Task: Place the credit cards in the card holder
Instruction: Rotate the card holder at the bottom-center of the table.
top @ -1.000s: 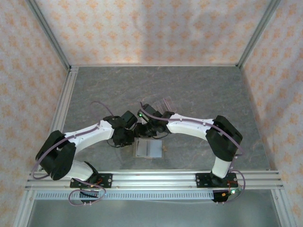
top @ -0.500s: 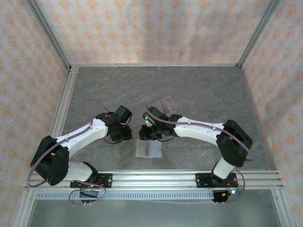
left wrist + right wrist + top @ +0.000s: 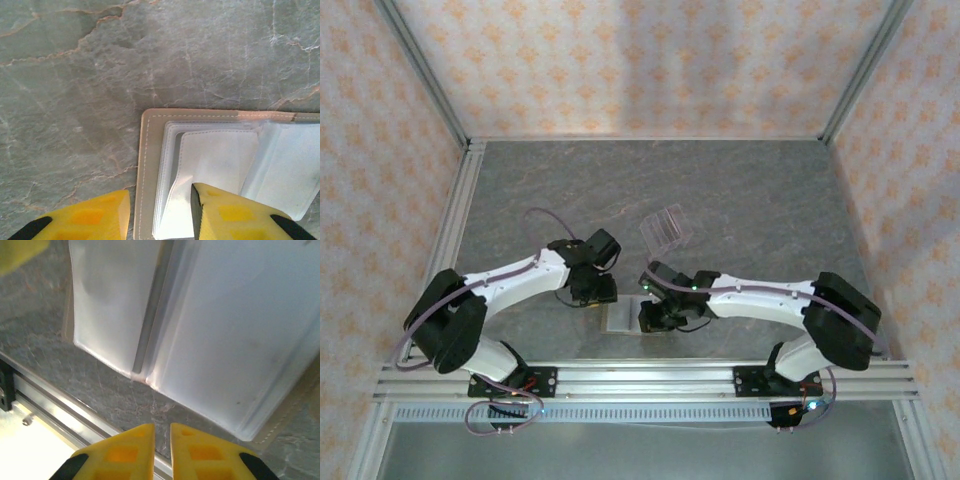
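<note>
With the card holder (image 3: 622,318) lying open on the surface (image 3: 750,190), left end effector (image 3: 159,202) wide astride its edge, right end effector (image 3: 162,432) pinched empty just above it, opening looked done and fetching a card seemed next.

Left jaws apart, right jaws together

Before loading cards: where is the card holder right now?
In the top view the card holder lies open on the table, close to its near edge, between the left gripper and right gripper, nearer than the clear stand.
</note>
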You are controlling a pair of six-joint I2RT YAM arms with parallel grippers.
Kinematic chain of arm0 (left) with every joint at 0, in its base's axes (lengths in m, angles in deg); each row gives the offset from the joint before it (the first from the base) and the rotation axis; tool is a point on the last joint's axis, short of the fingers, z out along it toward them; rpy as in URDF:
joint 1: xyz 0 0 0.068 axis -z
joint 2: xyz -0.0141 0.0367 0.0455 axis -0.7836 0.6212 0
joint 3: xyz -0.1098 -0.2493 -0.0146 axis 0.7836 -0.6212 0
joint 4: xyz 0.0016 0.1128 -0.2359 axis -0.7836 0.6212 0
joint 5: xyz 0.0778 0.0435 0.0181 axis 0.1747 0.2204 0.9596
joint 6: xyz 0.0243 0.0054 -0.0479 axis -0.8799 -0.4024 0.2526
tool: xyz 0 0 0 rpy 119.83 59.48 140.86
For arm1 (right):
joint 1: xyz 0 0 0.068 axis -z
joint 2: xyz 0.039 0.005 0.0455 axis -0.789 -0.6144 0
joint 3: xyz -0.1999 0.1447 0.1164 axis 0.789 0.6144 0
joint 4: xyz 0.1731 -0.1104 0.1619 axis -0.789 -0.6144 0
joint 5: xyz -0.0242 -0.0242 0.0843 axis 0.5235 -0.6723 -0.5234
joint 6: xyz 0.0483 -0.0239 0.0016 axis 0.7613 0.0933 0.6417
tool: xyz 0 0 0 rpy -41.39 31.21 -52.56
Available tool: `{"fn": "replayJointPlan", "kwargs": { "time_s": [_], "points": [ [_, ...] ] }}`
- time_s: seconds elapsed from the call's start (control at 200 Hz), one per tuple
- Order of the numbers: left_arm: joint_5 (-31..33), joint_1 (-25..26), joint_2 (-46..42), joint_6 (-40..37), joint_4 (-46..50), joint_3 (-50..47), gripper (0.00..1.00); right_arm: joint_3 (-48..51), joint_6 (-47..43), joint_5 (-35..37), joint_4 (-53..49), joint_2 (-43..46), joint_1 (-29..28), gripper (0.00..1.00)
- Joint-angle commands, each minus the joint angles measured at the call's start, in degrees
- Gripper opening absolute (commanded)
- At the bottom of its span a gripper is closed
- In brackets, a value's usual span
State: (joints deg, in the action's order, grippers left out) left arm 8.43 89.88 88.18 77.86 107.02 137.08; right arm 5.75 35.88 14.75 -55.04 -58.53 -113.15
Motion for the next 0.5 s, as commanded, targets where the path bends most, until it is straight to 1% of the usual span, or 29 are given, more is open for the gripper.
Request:
{"fn": "replayJointPlan", "kwargs": {
  "time_s": [0.0,0.11,0.195,0.295,0.405,0.495],
  "points": [
    [0.2,0.6,1.3,-0.6,-0.8,2.1,0.39,-0.5,-0.8,0.9,-2.2,-2.5,-1.1,0.17],
    [0.3,0.7,1.9,-0.6,-0.8,2.3,0.40,-1.5,-2.3,0.9,-3.5,-4.4,-2.3,0.19],
    [0.3,0.8,2.0,-0.4,-0.8,2.3,0.41,-2.1,-3.2,1.0,-4.9,-7.1,-3.0,0.19],
    [0.7,0.8,1.6,-0.1,-0.7,2.0,0.42,-1.8,-2.9,1.3,-4.3,-8.6,-3.3,0.19],
    [1.0,0.9,1.1,0.1,-0.5,1.5,0.43,-1.7,-2.2,3.3,-3.8,-8.8,-2.8,0.19],
    [1.1,0.9,0.7,0.4,-0.7,1.0,0.44,-1.2,-1.8,4.0,-3.3,-8.9,-1.1,0.19]
  ]
}}
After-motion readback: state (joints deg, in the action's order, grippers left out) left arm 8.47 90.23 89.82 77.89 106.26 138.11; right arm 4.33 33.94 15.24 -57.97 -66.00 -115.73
